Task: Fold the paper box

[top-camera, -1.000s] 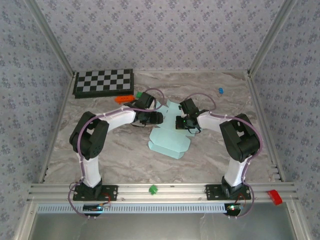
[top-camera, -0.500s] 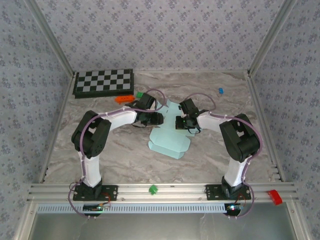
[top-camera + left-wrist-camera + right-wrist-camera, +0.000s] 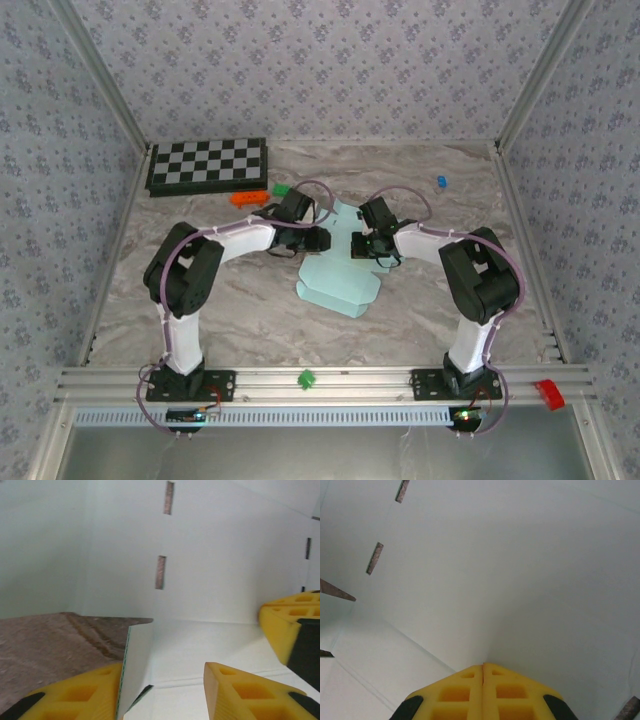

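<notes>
Along the left edge of the paper box [image 3: 340, 278], the left gripper [image 3: 321, 238] straddles a raised flap [image 3: 136, 655] with jaws apart while the right gripper [image 3: 362, 247], fingers together, presses the sheet; the flap fold looks under way, and next calls for closing on that flap.

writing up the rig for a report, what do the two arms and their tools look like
The left arm and right arm match: white link shells, bulky black joints, thin lilac cables looping alongside. The left tool and right tool have yellow wedge fingers with moulded hollow cells and black trim.

Grey floral-patterned walls [image 3: 320, 60] enclose what looks like a marbled tabletop [image 3: 250, 320].
</notes>
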